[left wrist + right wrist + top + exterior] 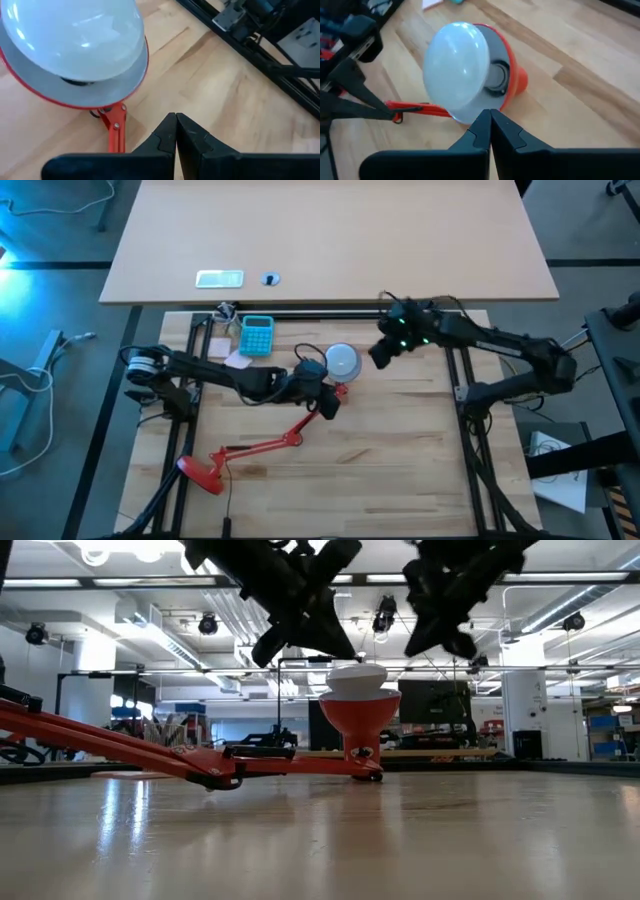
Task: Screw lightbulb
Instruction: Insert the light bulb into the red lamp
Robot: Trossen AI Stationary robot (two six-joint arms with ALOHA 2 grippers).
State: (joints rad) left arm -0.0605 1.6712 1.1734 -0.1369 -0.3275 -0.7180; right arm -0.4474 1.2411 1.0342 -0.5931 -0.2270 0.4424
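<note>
A red desk lamp [262, 446] lies on the wooden table, its base [203, 471] at the near left and its cone shade [360, 716] standing mouth up. The white lightbulb [457, 65] rests dome up in the shade's mouth, and the dark socket [496, 78] shows beside it. My left gripper [176, 124] is shut and hovers over the lamp's arm [116, 131], just near of the shade. My right gripper [489, 121] is shut too, hanging above and to the right of the bulb [342, 360]. Neither touches anything.
A teal calculator [257, 335] and a pink note [238, 360] lie at the far left of the table. Black frame rails [455, 370] run along its sides. A second tabletop [330, 240] lies beyond the far edge. Bare wood lies near and right of the lamp.
</note>
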